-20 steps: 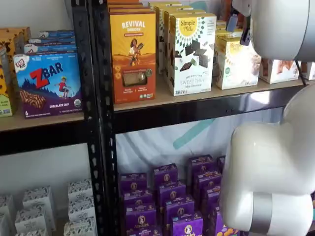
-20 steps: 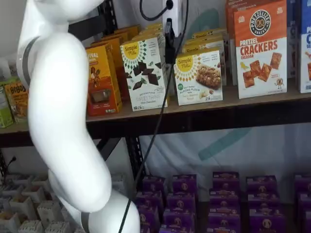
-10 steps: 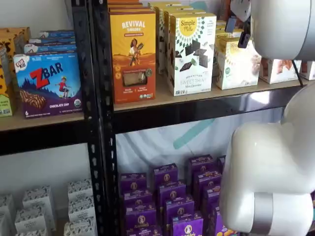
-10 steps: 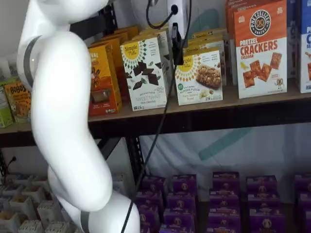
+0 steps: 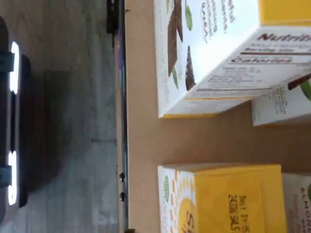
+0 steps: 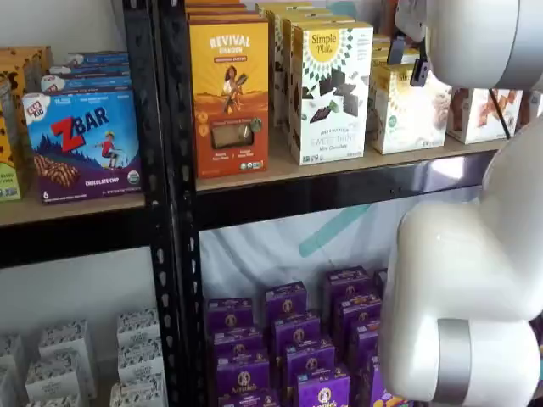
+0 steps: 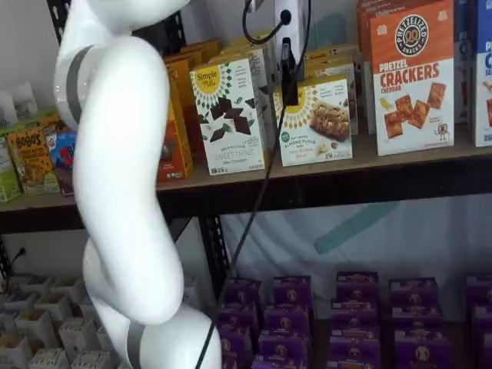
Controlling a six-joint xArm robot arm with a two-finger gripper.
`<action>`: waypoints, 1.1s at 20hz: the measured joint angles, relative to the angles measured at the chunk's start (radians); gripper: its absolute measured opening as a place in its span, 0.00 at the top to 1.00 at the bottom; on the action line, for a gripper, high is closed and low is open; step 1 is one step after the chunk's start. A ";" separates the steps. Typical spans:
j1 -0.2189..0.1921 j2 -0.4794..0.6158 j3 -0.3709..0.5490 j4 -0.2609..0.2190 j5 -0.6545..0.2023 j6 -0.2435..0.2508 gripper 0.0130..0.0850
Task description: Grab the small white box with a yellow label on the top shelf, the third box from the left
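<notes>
The small white box [image 7: 319,123] with its yellow top band stands on the top shelf [image 7: 384,154], between the taller white chocolate-squares box [image 7: 228,115] and the orange Crackers box [image 7: 411,77]. It shows in both shelf views [image 6: 407,110]. My gripper [image 7: 289,77] hangs in front of the small box's upper left corner. Two black fingers show, spaced apart, below the white body, so it is open. The wrist view looks down on the small box's yellow top [image 5: 228,199] and the taller white box [image 5: 218,53] on the tan board [image 5: 141,136].
An orange Revival box [image 6: 229,93] stands left of the taller white box. My white arm [image 6: 479,42] covers the shelf's right end in a shelf view. A black upright [image 6: 165,203] divides the bays. Purple boxes [image 7: 292,307] fill the shelf below.
My gripper has moved right along the top shelf, from in front of the taller white box to the small white box's left corner. The arm followed to the right.
</notes>
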 joint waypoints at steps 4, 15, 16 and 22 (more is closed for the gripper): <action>0.022 0.039 -0.045 -0.039 0.051 0.016 0.00; 0.059 0.073 -0.055 -0.097 0.073 0.041 0.00; 0.060 0.074 -0.051 -0.096 0.071 0.042 0.00; 0.058 0.072 -0.043 -0.089 0.064 0.041 0.06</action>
